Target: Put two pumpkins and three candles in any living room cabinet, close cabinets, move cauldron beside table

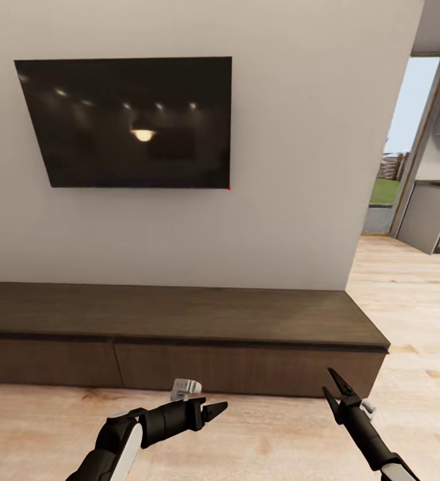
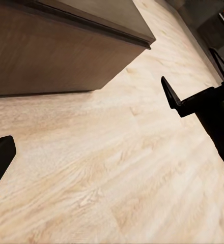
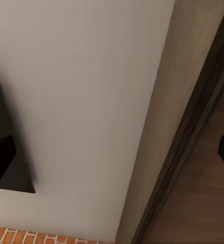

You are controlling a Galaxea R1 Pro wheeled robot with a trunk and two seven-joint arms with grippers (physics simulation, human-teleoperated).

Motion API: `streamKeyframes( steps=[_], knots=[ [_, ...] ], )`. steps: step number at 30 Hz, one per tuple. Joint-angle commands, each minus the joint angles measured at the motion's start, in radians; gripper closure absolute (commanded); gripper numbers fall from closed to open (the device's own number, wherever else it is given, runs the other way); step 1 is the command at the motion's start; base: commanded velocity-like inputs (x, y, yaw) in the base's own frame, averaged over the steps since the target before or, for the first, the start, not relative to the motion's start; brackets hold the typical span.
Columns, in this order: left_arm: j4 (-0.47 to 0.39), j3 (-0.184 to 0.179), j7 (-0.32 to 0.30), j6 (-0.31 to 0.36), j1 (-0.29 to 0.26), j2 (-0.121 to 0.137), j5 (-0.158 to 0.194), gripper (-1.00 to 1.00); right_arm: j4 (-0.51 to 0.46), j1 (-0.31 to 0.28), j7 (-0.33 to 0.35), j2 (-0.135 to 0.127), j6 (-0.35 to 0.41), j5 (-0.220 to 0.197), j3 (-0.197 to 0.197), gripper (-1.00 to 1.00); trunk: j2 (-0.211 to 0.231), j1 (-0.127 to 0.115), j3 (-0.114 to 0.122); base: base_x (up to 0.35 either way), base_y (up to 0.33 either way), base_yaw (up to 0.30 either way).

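So the cabinet (image 1: pixel 179 334) is right there in front of the robot, long and low against the wall under the TV (image 1: pixel 129 120), and every drawer front I can see on it is flush shut. Nothing sits on its top. No pumpkins, candles or cauldron anywhere in sight from here, so I honestly can't say whether any are already tucked inside or are waiting elsewhere in the room.

Both arms hang low over the wood floor (image 1: pixel 246 434) just short of the cabinet front. The left gripper (image 1: pixel 213 409) points sideways toward the other arm, holding nothing, and the left wrist view shows its jaws spread wide. The right gripper (image 1: pixel 334 386) points up at the cabinet's right end, jaws parted, also empty.

My guess: either it's about to pull a drawer open, or it's just checking they're closed. With empty hands, there's fetching left to do if the items aren't stowed. Off to the right a doorway (image 1: pixel 406 147) opens toward the outdoors.
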Motion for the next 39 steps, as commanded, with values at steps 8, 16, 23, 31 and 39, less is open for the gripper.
streamKeyframes(
  steps=[8,16,23,31,39],
  knots=[
    [0.002,0.001,-0.006,0.006,0.0,0.0,0.004,-1.0,-0.001,0.029,0.001,-0.017,0.01,-0.007,-0.062,-1.0,0.0,0.0,-0.001,0.039,0.0,0.0],
    [0.002,0.0,-0.009,0.004,0.0,0.0,0.003,-1.0,0.0,0.033,-0.039,-0.025,0.01,-0.008,-0.074,-1.0,0.0,0.0,-0.001,0.128,0.005,0.0],
    [0.001,-0.004,-0.011,0.0,0.0,0.0,0.001,-1.0,0.0,0.038,-0.046,-0.043,0.01,-0.009,-0.077,-1.0,0.0,0.0,-0.001,0.133,0.001,0.0],
    [0.0,-0.005,-0.012,-0.001,0.0,0.0,0.001,-1.0,0.0,0.041,-0.049,-0.049,0.018,-0.008,-0.131,-1.0,0.0,0.0,-0.001,0.057,0.0,0.0],
    [-0.001,-0.006,-0.012,-0.003,0.0,0.0,0.001,-1.0,0.0,0.044,-0.052,-0.052,0.02,-0.007,-0.148,-1.0,0.0,0.0,-0.001,0.105,0.0,0.0]
  ],
)
